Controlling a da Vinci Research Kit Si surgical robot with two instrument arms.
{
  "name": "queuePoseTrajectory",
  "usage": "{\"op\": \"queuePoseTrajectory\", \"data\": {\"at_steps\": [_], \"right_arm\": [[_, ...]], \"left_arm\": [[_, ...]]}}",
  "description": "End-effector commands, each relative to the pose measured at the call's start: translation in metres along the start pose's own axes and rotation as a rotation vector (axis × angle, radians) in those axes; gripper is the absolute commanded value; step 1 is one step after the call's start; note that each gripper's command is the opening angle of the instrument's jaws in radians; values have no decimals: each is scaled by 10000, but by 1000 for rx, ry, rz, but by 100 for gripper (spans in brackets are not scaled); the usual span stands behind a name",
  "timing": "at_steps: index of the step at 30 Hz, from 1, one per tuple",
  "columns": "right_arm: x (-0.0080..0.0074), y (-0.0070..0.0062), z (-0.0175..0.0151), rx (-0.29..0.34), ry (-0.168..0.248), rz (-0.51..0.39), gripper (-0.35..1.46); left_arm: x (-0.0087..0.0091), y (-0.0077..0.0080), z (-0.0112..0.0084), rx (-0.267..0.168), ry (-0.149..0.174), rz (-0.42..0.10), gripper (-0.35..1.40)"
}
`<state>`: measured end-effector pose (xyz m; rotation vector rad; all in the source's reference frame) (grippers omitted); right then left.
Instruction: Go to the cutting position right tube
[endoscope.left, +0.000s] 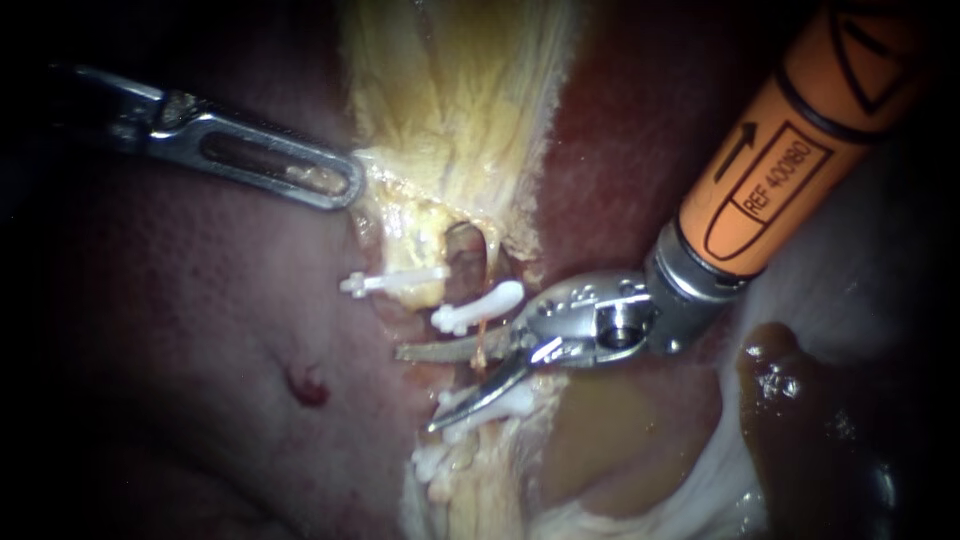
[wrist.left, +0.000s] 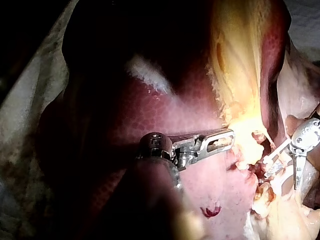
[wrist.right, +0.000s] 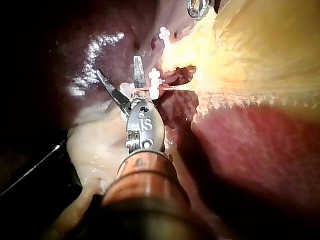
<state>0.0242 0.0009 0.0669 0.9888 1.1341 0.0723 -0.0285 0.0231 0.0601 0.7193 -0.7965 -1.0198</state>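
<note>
My right instrument (endoscope.left: 418, 390) comes in on an orange shaft, its two blades open. A thin reddish tube (endoscope.left: 481, 338) runs between the blades, the right one of the two clipped strands. One white clip (endoscope.left: 478, 308) sits on it just above the blades and another white clip (endoscope.left: 495, 403) just below. A third clip (endoscope.left: 395, 282) lies further left. My left instrument (endoscope.left: 350, 185) has its slotted jaws shut on the edge of the yellow gallbladder tissue (endoscope.left: 450, 100). The right wrist view shows the open blades (wrist.right: 119, 67) astride the tube (wrist.right: 172, 89).
Dark red liver (endoscope.left: 200, 330) fills the left side, with a small blood spot (endoscope.left: 308, 388). Brownish fluid (endoscope.left: 610, 420) and a dark lump (endoscope.left: 800, 400) lie under the right shaft. In the left wrist view my right instrument (wrist.left: 282, 175) shows beyond my left jaws (wrist.left: 231, 137).
</note>
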Motion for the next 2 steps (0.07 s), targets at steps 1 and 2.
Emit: {"op": "queuePoseTrajectory", "data": {"at_steps": [1,2], "right_arm": [[0,0,0,0,0,0,131],[-1,0,0,0,0,0,131]], "left_arm": [[0,0,0,0,0,0,-35],[0,0,0,0,0,0,-35]]}}
